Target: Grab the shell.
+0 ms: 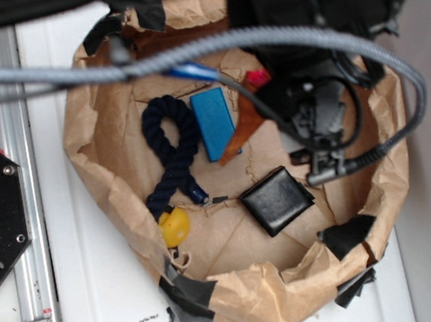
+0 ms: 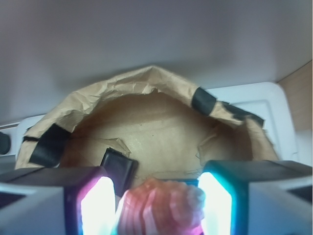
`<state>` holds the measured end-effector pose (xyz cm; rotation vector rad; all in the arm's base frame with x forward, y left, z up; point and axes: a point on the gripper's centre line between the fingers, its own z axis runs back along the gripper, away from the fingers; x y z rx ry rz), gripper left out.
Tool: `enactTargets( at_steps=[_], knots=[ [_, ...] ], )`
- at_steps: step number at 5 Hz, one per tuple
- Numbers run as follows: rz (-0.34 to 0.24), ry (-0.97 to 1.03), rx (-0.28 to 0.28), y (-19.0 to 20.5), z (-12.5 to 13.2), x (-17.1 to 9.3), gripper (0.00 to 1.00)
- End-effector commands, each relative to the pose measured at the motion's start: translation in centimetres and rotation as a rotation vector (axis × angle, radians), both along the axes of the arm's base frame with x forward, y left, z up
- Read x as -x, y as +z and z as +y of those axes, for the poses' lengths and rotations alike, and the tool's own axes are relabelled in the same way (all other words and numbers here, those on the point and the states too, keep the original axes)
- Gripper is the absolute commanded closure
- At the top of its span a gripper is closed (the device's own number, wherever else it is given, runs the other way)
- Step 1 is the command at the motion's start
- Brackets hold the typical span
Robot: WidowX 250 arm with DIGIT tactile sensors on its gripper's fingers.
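Note:
The shell (image 1: 240, 126) is glossy orange-brown and lies tilted in the brown paper bowl (image 1: 97, 168), right of the blue block (image 1: 214, 123), with its pointed tail toward the lower left. In the wrist view its ridged, flared top (image 2: 164, 208) fills the gap between my two lit pads (image 2: 98, 208). It touches the right pad and sits very close to the left one. My gripper (image 2: 159, 205) is closed around that top. In the exterior view the gripper (image 1: 265, 83) sits under the black arm, at the shell's pink-lit top end.
A dark blue knotted rope (image 1: 172, 147) lies left of the blue block. A small yellow toy (image 1: 175, 227) is at the rope's lower end. A black square wallet (image 1: 276, 199) lies near the front (image 2: 119, 169). The bowl's taped rim (image 2: 203, 100) rises all around. Grey cables (image 1: 185, 54) cross above.

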<state>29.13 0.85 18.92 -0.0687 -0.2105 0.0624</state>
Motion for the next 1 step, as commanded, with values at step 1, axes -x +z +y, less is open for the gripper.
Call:
enactTargets(
  at_steps=[1],
  knots=[
    [-0.091, 0.026, -0.036, 1.84, 1.63, -0.79, 1.0]
  ],
)
